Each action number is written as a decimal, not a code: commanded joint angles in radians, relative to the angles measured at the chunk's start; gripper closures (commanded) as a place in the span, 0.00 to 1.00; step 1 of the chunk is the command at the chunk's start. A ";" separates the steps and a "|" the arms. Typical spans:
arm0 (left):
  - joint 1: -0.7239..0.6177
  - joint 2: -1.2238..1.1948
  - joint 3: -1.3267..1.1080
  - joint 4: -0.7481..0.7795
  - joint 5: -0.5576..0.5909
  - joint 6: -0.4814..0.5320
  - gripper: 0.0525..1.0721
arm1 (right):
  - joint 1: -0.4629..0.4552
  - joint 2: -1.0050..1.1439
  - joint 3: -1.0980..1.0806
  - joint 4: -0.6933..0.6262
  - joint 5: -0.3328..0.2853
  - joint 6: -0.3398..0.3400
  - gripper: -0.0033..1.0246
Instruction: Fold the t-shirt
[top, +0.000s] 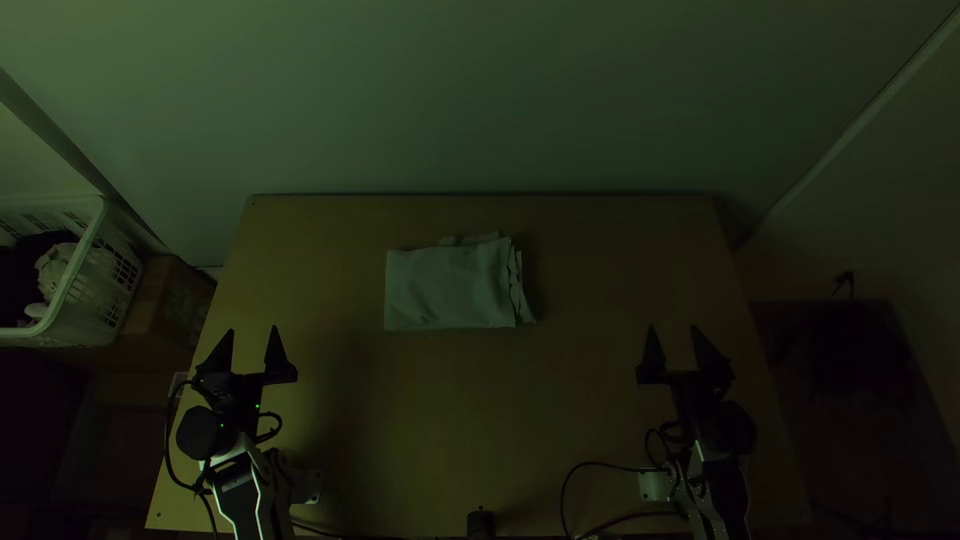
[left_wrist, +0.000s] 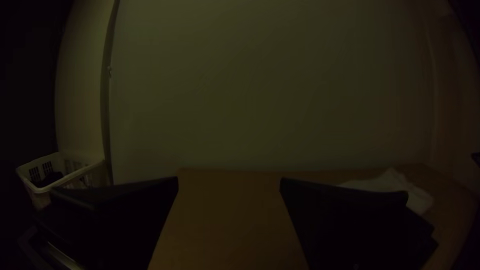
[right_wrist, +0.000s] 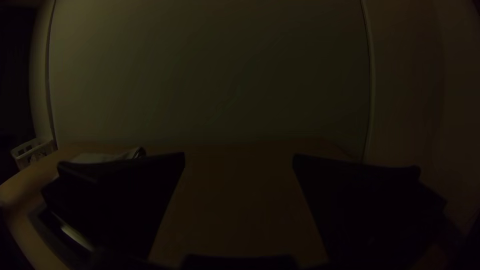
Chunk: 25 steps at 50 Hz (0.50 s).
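The pale t-shirt (top: 450, 288) lies folded into a compact rectangle at the middle of the table, toward its far side; layered edges show along its right end, and a bit of cloth sticks out at its far edge. My left gripper (top: 253, 345) is open at the table's left, nearer than the shirt and apart from it. On the right side my right gripper (top: 675, 347) is open too, away from the cloth. The left wrist view has the left gripper (left_wrist: 229, 185) with the shirt (left_wrist: 390, 184) partly behind a finger. In the right wrist view, the right gripper (right_wrist: 239, 160) and shirt (right_wrist: 97, 158) appear.
The wooden table (top: 480, 410) has bare surface around the shirt. Beyond its far edge stands a pale wall (top: 480, 100). A white basket (top: 85, 265) holding clothes is off to the left, beside a cardboard box (top: 165, 300). Cables (top: 600, 465) run near the right arm's base.
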 joint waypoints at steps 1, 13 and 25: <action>0.019 -0.006 -0.045 -0.001 -0.003 0.018 0.04 | -0.017 -0.003 -0.013 -0.020 0.001 -0.048 0.04; 0.019 -0.006 -0.046 0.000 -0.003 0.018 0.04 | -0.028 -0.003 -0.013 -0.020 0.001 -0.048 0.04; 0.019 -0.006 -0.045 0.000 -0.003 0.018 0.04 | -0.028 -0.003 -0.013 -0.020 0.000 -0.048 0.04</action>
